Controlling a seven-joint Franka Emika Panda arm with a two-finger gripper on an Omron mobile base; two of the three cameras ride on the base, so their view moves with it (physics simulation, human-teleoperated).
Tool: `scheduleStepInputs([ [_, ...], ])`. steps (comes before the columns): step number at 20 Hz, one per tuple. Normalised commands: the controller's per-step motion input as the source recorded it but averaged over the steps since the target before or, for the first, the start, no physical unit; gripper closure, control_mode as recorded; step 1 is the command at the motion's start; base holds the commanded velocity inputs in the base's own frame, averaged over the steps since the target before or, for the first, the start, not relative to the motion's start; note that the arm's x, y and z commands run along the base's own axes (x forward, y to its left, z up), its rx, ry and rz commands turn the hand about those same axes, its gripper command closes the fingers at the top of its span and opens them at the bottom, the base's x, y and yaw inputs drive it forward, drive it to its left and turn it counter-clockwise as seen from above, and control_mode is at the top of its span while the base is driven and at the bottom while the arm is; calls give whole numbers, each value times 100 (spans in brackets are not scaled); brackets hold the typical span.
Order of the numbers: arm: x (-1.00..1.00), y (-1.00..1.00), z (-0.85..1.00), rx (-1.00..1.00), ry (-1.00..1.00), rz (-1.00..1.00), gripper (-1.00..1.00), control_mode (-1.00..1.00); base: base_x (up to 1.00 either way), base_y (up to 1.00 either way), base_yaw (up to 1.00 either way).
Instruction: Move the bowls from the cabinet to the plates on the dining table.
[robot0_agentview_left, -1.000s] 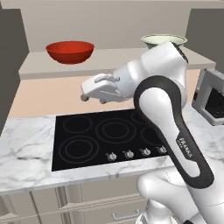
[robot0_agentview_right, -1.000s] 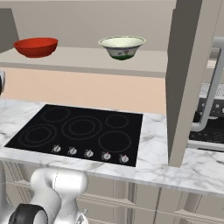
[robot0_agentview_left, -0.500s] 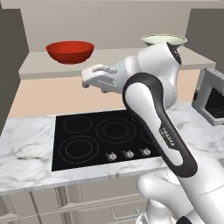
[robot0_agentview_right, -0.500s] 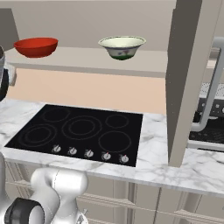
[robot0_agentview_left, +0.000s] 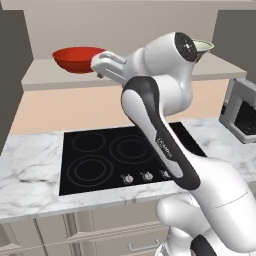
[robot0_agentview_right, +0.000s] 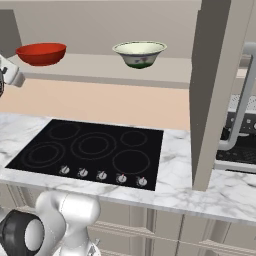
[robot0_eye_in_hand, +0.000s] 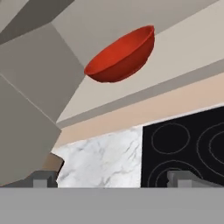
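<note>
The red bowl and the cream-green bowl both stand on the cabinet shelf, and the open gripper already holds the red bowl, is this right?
Not quite. Both bowls stand on the shelf, but the open gripper holds nothing: the hand view shows the red bowl ahead of the fingertips, apart from them. The cream-green bowl stands untouched.

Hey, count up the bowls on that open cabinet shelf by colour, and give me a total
Glossy red shallow bowl: 1
Pale cream bowl with a dark green band: 1
Total: 2 bowls, both on the beige cabinet shelf, none held.
</note>
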Motion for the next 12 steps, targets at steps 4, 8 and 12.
scheduleStepInputs([
  [4, 37, -40, 23, 0, 4, -29, -100, -100, 0, 0, 0],
  [8, 41, -47, 24, 5, 2, -17, -100, -100, 0, 0, 0],
  [12, 21, -45, 5, 9, 0, -1, -100, -100, 0, 0, 0],
])
